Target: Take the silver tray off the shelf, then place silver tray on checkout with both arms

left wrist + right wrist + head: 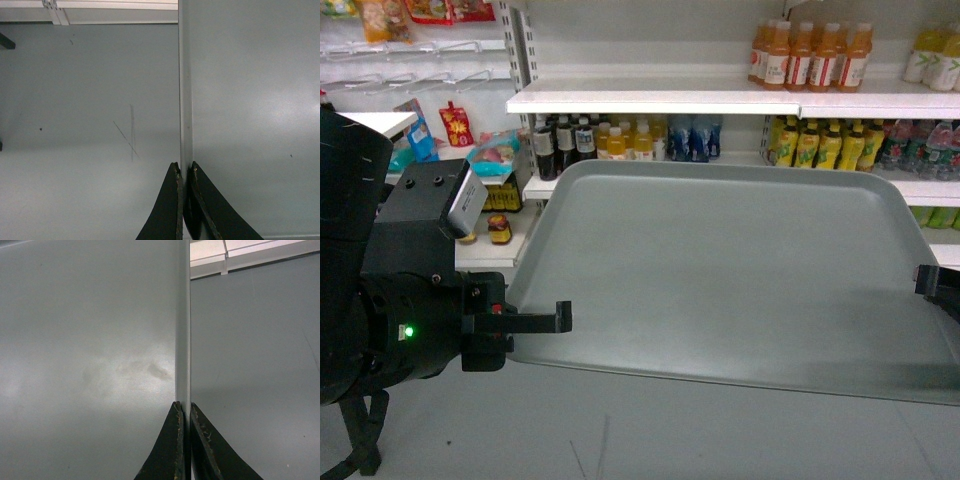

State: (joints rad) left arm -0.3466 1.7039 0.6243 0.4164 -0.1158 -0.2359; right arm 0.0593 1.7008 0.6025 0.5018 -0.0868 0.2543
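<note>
one tray (730,270), held in the air by two grippers, in front of the shelves.

the left gripper (560,318) is clamped on the tray's left rim and the right gripper (930,280) on its right rim; each wrist view shows two black fingers (167,210) pinched on the thin rim edge, the same on the right (167,450). the tray sits roughly level over grey floor (650,440), its far edge toward a white shelf (650,97). one green light (408,331) glows on the left arm. five orange bottles (810,55) stand on the top shelf at right; rows of dark, yellow and blue bottles (620,140) line the shelf below, too crowded to count.
</note>
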